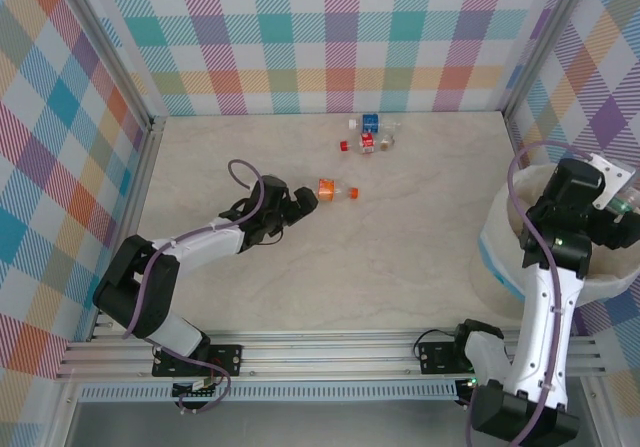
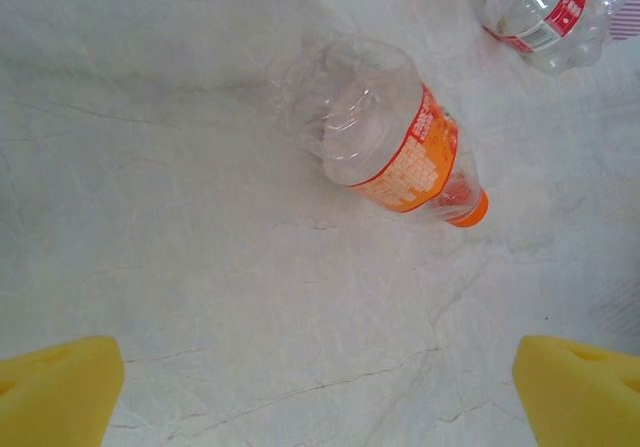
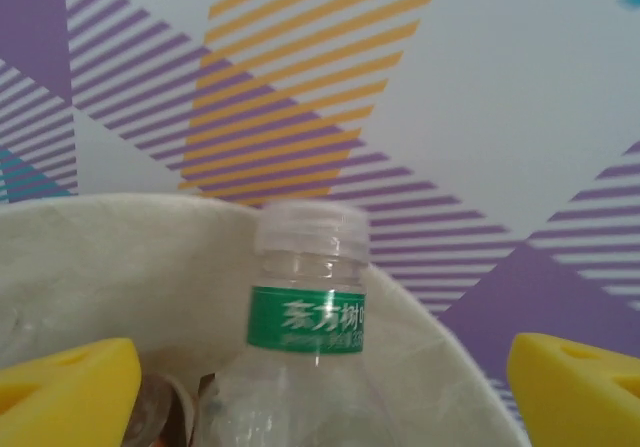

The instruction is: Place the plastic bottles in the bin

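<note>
Firstly, my left gripper (image 2: 320, 397): jaws spread fully, nothing between the yellow pads (image 2: 55, 392), hovering low over the table (image 1: 420, 257) just short of the orange bottle
Orange bottle (image 2: 385, 132): lying on its side on the table, slanted across my jaw line; if I close on it skewed, I judge the round, crumpled plastic could squirt out or roll off
Far bottles (image 1: 368, 135): a small cluster toward the back of the table, well apart from the bin; a shoved orange bottle could knock into them and scatter them
Bin (image 1: 497, 267): at the right edge of the table; its thin wall may buckle, or the whole bin shift, if I lean on the rim
Green-label bottle (image 3: 305, 317): upright inside the bin, close to the far rim, cap about level with it; it might topple over the rim and land outside
My right gripper (image 3: 320, 392): above the bin, pads wide apart and clear of the green-label bottle, gripping nothing; a careless pull back could catch the neck and drag it out
</note>
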`<state>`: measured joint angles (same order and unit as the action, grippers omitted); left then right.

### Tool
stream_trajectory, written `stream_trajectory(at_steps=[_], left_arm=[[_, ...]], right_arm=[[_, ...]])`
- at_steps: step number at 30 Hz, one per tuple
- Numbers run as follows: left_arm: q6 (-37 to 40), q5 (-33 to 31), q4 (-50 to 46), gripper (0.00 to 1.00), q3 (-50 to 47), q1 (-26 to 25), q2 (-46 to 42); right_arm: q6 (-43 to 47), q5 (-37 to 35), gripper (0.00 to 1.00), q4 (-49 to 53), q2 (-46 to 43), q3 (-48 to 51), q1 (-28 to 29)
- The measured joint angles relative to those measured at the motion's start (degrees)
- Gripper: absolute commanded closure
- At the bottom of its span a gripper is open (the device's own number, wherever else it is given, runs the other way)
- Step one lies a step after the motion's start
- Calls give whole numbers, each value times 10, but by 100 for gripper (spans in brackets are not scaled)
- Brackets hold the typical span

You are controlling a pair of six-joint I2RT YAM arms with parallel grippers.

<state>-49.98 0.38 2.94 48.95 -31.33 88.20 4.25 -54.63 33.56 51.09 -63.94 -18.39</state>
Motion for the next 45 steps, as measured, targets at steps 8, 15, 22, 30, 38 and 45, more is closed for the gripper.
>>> stream_trajectory(at_steps=[8, 15, 22, 30, 38, 45], left_arm=[[-11, -4, 1, 0, 4, 1, 3], [-19, -5, 0, 0, 4, 7, 3], [-37, -6, 1, 0, 5, 19, 4], [-110, -2, 10, 0, 32, 27, 55], [-243, 0, 21, 0, 122, 27, 153], [-337, -37, 6, 0, 181, 27, 209]], right_arm=[[-48, 74, 0, 41, 5, -31, 0], [-80, 199, 0, 65, -29, -56, 0], [-103, 420, 0, 68, -50, -56, 0], [-157, 699, 0, 13, -52, -35, 11], [-194, 817, 0, -51, -56, 14, 92], [-186, 817, 0, -51, -56, 16, 132]])
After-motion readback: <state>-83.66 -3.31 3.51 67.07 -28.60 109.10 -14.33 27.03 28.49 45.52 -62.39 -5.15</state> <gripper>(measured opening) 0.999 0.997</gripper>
